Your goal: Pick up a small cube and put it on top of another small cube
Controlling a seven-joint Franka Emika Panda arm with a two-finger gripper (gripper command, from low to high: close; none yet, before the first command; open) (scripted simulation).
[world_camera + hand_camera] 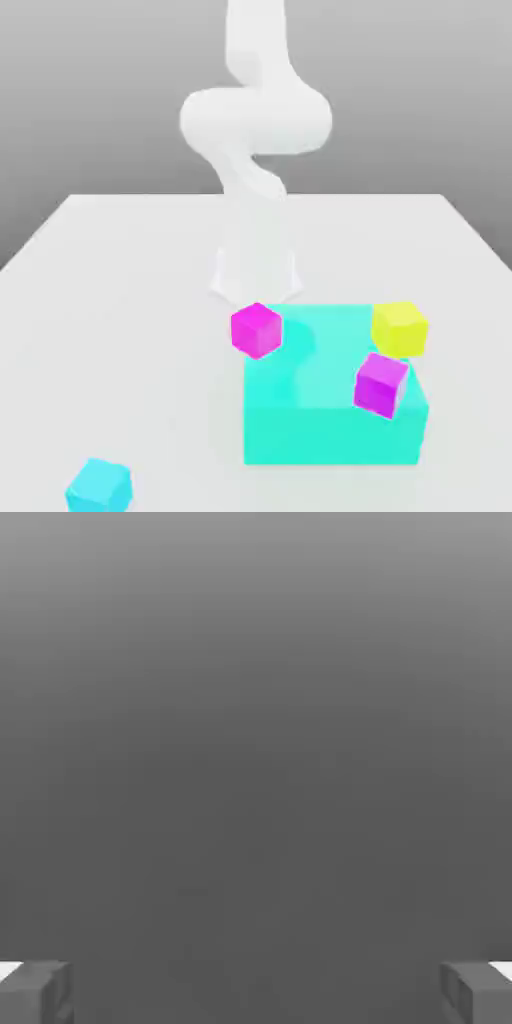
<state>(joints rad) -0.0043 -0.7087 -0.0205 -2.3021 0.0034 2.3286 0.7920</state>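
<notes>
Exterior view: your arm, nothing stacked yet.
Your gripper (256, 992) gapes wide, empty. The cyan cube (99, 486) lies untouched, well apart from it, past the big block (335, 410); grasping and stacking remain.

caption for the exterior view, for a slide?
White robot arm above a table with a large cyan block, small cyan cube, and magenta, yellow and purple cubes.
</notes>
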